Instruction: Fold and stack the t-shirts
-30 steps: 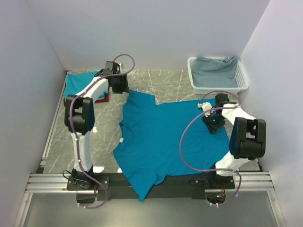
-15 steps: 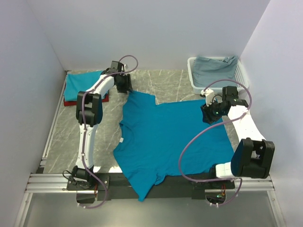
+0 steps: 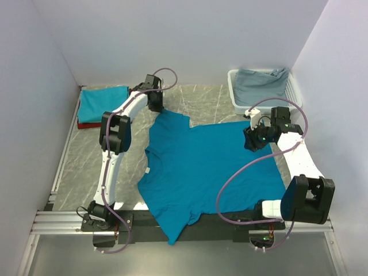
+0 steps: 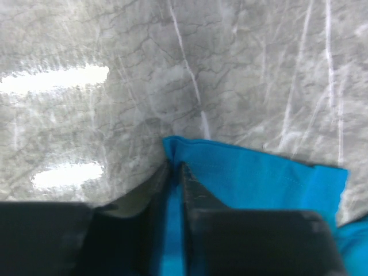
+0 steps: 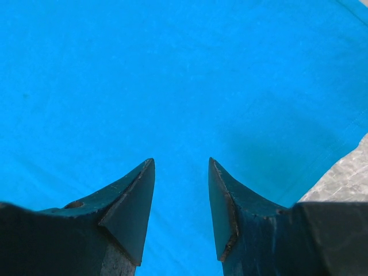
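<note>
Sprawling flat on the counter [image 3: 75, 167], the teal t-shirt [image 3: 201, 172] is likely light, limp and prone to bunching, so corners and hems suit best. The right gripper [image 5: 181, 172] hovers above it, jaws spread; farther back, the left gripper [image 4: 175, 172] has its jaws pinching 1 sleeve corner.

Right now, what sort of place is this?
Probably a robot lab test cell, not a home: plain white walls box in a marble-patterned table, an aluminium rail carries the arm bases, and a teal t-shirt lies spread near a white basket.
</note>
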Robot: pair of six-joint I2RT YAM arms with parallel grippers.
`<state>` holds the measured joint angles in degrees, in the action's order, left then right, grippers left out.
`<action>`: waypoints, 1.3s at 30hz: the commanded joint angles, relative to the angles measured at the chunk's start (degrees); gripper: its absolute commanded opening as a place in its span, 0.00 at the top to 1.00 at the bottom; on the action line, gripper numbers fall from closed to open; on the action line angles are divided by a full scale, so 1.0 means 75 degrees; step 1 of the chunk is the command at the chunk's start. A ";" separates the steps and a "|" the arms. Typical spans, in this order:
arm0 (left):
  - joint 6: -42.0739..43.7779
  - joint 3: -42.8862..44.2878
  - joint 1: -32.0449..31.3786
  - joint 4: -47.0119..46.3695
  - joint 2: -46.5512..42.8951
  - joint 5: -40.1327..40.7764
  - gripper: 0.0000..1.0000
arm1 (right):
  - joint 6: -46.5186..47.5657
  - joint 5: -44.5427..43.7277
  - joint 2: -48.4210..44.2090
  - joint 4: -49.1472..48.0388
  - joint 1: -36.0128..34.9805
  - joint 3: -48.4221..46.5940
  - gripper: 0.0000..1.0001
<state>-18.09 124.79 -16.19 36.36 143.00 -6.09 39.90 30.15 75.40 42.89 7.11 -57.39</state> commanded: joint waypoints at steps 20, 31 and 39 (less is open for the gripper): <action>0.0185 -0.4204 0.1278 -0.1168 -0.3385 0.1151 1.00 | -0.0177 -0.1265 0.0844 -0.0926 0.0024 -0.0083 0.51; 0.0162 -0.5363 0.1455 -0.0969 -0.4851 0.1327 1.00 | -0.0210 -0.0788 0.1688 -0.0950 -0.0256 -0.0726 0.52; -0.0096 -0.7204 0.2438 -0.1133 -0.5719 0.1269 1.00 | -0.0948 -0.1243 0.2836 -0.1255 -0.1592 -0.2704 0.52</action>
<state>-17.54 73.56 -2.15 27.97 102.17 2.83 35.79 21.58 94.21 35.55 -2.02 -71.50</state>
